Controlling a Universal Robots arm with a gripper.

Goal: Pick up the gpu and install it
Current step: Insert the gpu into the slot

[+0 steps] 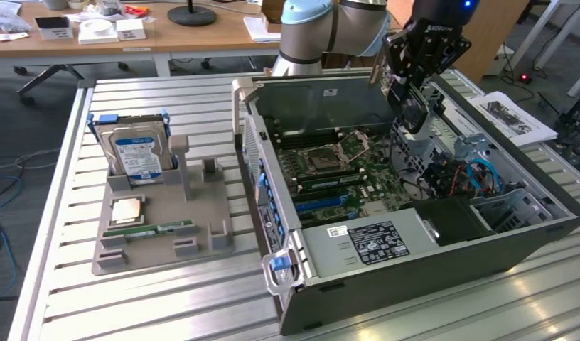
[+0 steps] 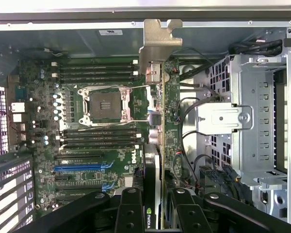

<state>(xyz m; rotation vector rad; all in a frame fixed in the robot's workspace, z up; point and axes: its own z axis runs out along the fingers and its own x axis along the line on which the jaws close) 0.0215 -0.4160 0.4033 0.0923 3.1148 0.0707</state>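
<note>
Slatted white metal tabletop (image 1: 157, 284) carries an open computer case (image 1: 414, 284) lying on its side, with a wooden desk (image 1: 176, 35) behind the case. Inside the case sit one green motherboard (image 2: 111, 160) with "DELL" printed on it, one empty CPU socket (image 2: 105, 105), one long blue slot (image 2: 80, 167), one silver drive cage (image 2: 252, 121) and one power supply (image 1: 377, 243) whose white-and-black label is too small to read.

Just beside the case, on the exterior view's left, a grey holder (image 1: 205, 241) contains three parts: one hard drive (image 1: 136, 153) standing upright with a blue label, one processor chip (image 1: 127, 209) lying flat, and one RAM stick (image 1: 162, 230) lying flat.

Over the case's open side hangs the gripper (image 1: 415, 71), its black fingers (image 2: 131, 213) clenched on the gpu (image 2: 170, 111). The card is held on edge above the case's motherboard, between the socket and the drive cage, with its silver end bracket toward the case's far wall. A green NVIDIA logo shows on its black face between the fingers
</note>
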